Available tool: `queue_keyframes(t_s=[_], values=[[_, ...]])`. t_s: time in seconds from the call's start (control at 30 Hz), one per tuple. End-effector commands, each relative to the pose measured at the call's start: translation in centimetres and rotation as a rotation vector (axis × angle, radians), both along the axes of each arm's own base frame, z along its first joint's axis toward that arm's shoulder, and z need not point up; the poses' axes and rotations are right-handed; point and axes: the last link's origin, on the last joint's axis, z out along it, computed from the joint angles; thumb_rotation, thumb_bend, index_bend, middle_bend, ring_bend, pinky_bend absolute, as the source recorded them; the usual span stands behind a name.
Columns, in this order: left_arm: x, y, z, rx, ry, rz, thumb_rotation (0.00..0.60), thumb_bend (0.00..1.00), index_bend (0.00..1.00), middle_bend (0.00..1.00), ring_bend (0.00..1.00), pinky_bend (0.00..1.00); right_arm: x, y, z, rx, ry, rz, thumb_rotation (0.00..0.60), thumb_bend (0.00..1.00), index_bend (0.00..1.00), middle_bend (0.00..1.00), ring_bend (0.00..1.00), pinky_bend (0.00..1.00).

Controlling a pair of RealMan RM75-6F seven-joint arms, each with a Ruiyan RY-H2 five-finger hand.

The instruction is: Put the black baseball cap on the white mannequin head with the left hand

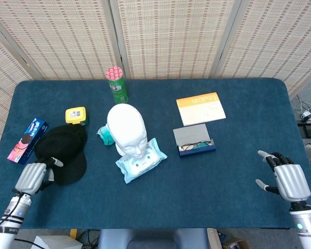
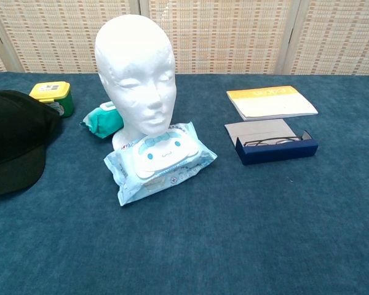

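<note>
Fingers of the left hand (image 1: 32,177) curl at the near edge of the cap (image 1: 62,153), at the near left corner of the surface (image 1: 233,176); they touch the black fabric, but whether they truly grip it I cannot tell. This hand shows only in the head view. The cap lies flat on the blue cloth, and in the chest view it fills the left edge of the picture. Its far side sits just beside a yellow-lidded tub (image 1: 75,115). Left of the cap, near the surface's left edge, lies a blue biscuit box (image 1: 27,140).

Right of the cap, apart from it, the mannequin head (image 1: 127,128) stands upright and bare, face toward the near side. A teal pouch (image 1: 104,136) rests against its left side, and a pale blue wipes pack (image 1: 141,160) lies touching its base on the near side, tilted. Beyond the head, near the far edge, a green can (image 1: 116,85) with a pink top stands upright.

Farther right, an open blue glasses case (image 1: 194,141) holds a pair of spectacles, its grey lid folded back flat. Beyond it lies a booklet (image 1: 200,108) with an orange band, slightly turned.

At the near right corner, well apart from everything, the right hand (image 1: 284,177) hovers with fingers spread and nothing in it.
</note>
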Motion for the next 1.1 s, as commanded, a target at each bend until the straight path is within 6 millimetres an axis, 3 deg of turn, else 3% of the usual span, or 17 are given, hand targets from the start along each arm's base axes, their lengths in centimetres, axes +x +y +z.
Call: queue_keyframes(t_s=[0.03,0.1,0.17,0.33,0.67,1.1], values=[[-0.1,-1.6,-0.1,0.005,0.035,-0.013,0.600,0.42,0.38,0.37,0.31,0.43,0.0,0.1,0.1,-0.002,-0.004,0.001,0.600,0.00,0.24,0.40,0.26,0.40],[0.0,-2.2,-0.2,0.016,0.051,-0.027,0.600,0.26,0.39,0.40,0.34,0.47,0.0,0.1,0.1,-0.003,-0.006,0.003,0.600,0.00,0.24,0.40,0.26,0.40],[0.1,-2.6,-0.5,0.032,0.055,-0.040,0.600,0.18,0.40,0.43,0.35,0.51,0.0,0.2,0.2,-0.002,-0.009,0.005,0.600,0.00,0.24,0.40,0.26,0.40],[0.1,-3.1,-1.4,0.049,0.068,-0.050,0.600,0.08,0.42,0.47,0.37,0.56,0.0,0.4,0.4,-0.010,-0.019,0.011,0.600,0.00,0.24,0.40,0.26,0.40],[0.3,-2.6,-3.7,0.035,0.076,-0.031,0.600,0.04,0.43,0.50,0.35,0.56,-0.1,0.5,1.0,-0.020,-0.040,0.014,0.600,0.00,0.24,0.40,0.26,0.40],[0.9,-2.2,-5.1,0.047,0.089,-0.020,0.600,0.03,0.45,0.52,0.34,0.54,-0.1,0.5,1.0,-0.019,-0.041,0.015,0.600,0.00,0.24,0.40,0.26,0.40]])
